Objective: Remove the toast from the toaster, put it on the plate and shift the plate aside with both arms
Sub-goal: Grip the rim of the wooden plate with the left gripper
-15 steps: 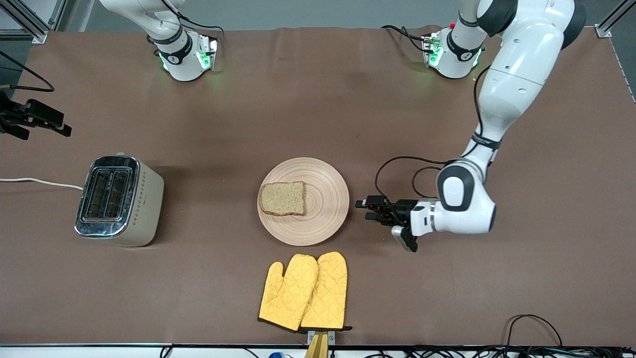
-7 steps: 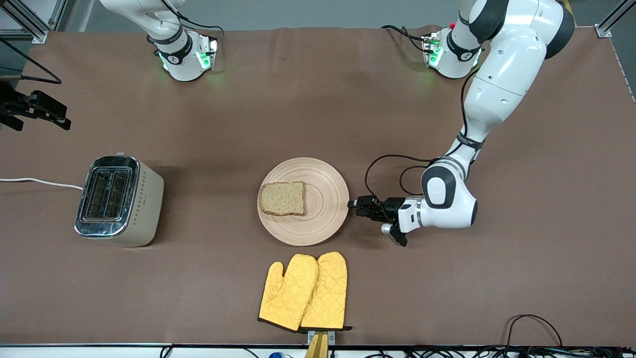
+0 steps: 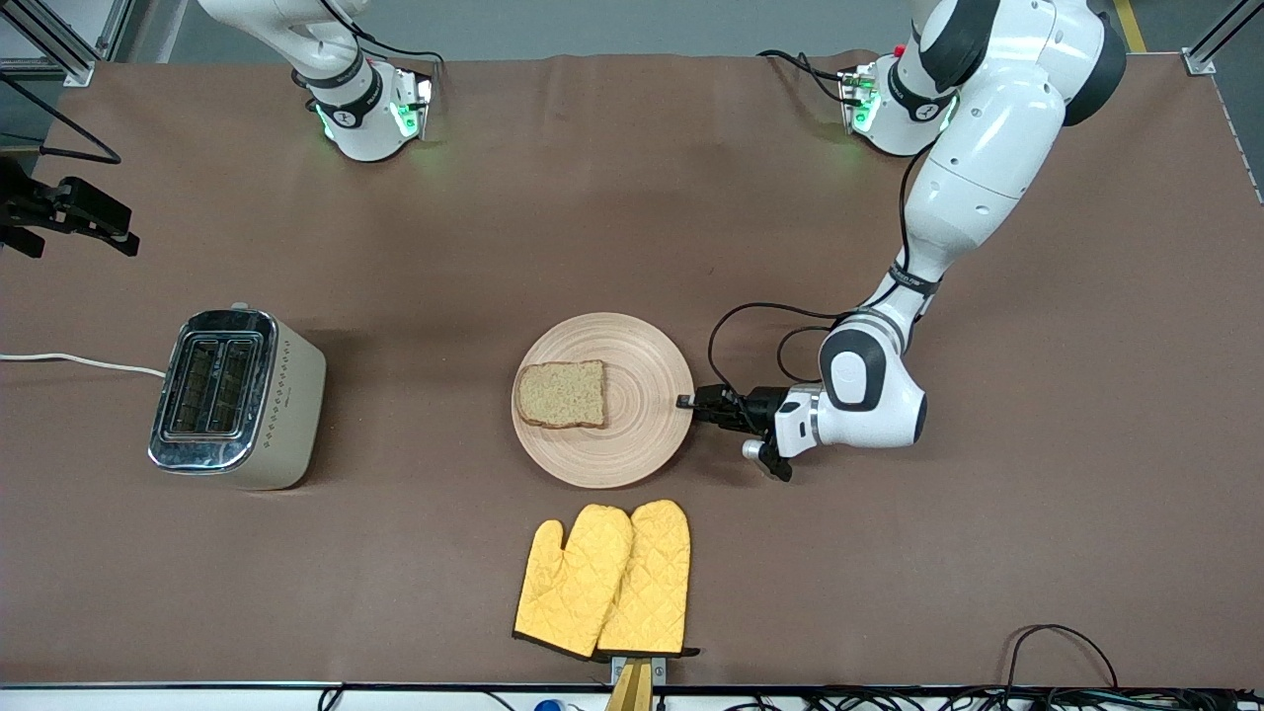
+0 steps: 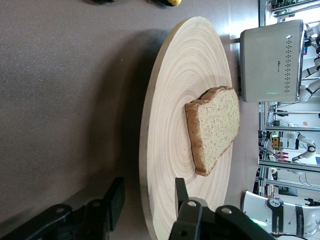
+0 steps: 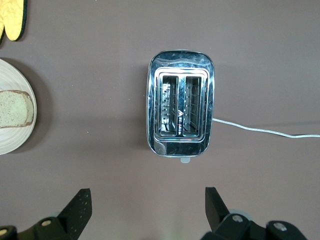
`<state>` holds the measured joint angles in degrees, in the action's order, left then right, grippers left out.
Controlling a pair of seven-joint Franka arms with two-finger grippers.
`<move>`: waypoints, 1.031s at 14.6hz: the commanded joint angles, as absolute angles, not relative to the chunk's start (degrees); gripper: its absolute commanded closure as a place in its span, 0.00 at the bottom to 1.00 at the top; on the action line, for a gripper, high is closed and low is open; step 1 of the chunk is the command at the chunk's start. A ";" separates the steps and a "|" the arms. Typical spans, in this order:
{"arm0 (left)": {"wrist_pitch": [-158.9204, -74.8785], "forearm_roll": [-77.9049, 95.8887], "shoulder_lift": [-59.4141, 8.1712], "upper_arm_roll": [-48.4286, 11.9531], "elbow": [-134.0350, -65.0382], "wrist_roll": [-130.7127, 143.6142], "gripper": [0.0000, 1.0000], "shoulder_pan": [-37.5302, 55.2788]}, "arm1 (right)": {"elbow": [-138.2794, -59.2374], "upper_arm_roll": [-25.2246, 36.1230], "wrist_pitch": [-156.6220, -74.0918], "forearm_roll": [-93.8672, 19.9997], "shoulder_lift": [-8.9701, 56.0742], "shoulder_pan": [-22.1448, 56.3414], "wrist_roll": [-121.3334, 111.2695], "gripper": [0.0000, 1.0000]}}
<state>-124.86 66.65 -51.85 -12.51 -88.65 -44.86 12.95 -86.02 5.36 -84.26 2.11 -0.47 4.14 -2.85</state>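
Straddling the plate [image 3: 632, 415] rim, my left tool [image 4: 145, 200] has fingers apart, not yet clamped; toast [image 3: 563, 393] lies on it. Right tool [image 5: 145, 207] waits spread over the toaster [image 5: 180, 104].

Brown table [image 3: 553, 227], grey floor [image 3: 612, 25], aluminium frame posts [image 3: 59, 39]

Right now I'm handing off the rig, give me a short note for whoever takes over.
Left gripper: at the plate rim on the left arm's side, one finger above and one below, not yet clamped.
Right gripper: open, over the toaster, waiting.
Toast: flat on the plate; both toaster slots empty.
Yellow oven mitts: nearer the front camera than the plate.
Done: toast out and plated.
Left: grip the plate, move it aside.
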 commanded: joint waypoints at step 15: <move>-126.12 68.91 -51.77 -12.66 -88.51 -45.35 1.00 13.18 | -86.40 4.83 -84.37 1.14 -1.05 2.99 -2.81 0.00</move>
<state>-124.92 68.30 -52.34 -12.74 -88.50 -44.57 12.99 -86.04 5.48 -84.30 1.88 -0.47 3.89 -2.85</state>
